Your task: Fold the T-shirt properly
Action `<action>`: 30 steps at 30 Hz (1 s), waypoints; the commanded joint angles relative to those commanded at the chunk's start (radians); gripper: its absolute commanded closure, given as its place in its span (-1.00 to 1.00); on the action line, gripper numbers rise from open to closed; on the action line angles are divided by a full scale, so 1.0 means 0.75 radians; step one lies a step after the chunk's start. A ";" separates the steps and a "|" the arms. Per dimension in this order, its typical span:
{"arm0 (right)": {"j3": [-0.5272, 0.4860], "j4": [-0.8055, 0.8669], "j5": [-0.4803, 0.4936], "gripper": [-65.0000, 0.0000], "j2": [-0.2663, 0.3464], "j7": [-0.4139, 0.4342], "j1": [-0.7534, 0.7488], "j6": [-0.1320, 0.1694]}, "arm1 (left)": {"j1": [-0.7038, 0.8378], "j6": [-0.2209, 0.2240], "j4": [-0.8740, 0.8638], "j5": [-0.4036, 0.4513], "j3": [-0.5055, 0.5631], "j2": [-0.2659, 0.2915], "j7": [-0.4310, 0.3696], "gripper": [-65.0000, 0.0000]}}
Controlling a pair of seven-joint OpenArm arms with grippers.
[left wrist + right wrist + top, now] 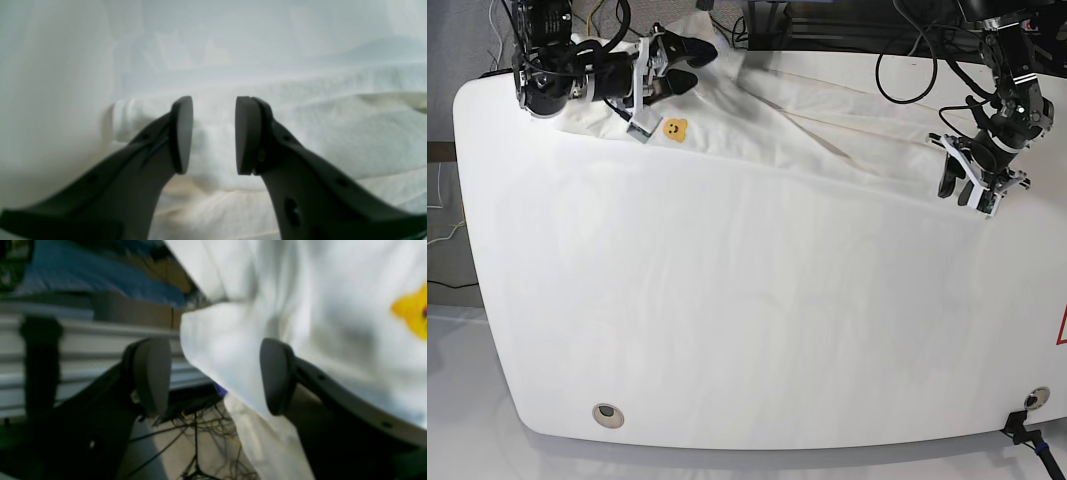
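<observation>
White table (727, 330); T-shirt (827, 115) stretched along far edge.

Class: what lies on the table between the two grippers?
In the base view, the T-shirt stretches as a long band from the right gripper to the left gripper.

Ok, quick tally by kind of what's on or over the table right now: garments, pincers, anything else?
T-shirt: 1, white, lying along the far edge
Pincers: 2, left pincer and right pincer, both open
Round fittings set in the table: 2, one near-left, one near-right
Total: 5
</observation>
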 joint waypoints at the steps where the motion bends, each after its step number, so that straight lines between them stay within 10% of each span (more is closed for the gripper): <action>1: 0.000 0.002 0.000 -0.25 0.020 0.000 0.000 0.000 | 0.000 0.000 0.000 0.000 0.000 0.000 0.000 0.39; 12: 0.094 -0.002 -0.295 -0.15 0.106 0.000 0.155 -0.008 | 0.006 0.000 0.002 0.000 0.000 0.000 0.000 0.39; 17: 0.094 -0.006 -0.315 1.00 0.065 0.000 0.147 -0.008 | 0.006 0.000 0.025 -0.002 -0.006 0.000 -0.008 0.39; 24: 0.096 -0.012 -0.321 1.00 0.012 0.000 0.115 -0.008 | 0.033 0.000 0.057 -0.002 -0.006 0.000 -0.008 0.93; 30: 0.088 -0.086 -0.550 1.00 -0.049 0.026 0.088 0.002 | 0.057 0.000 0.016 -0.002 -0.002 0.002 -0.004 1.00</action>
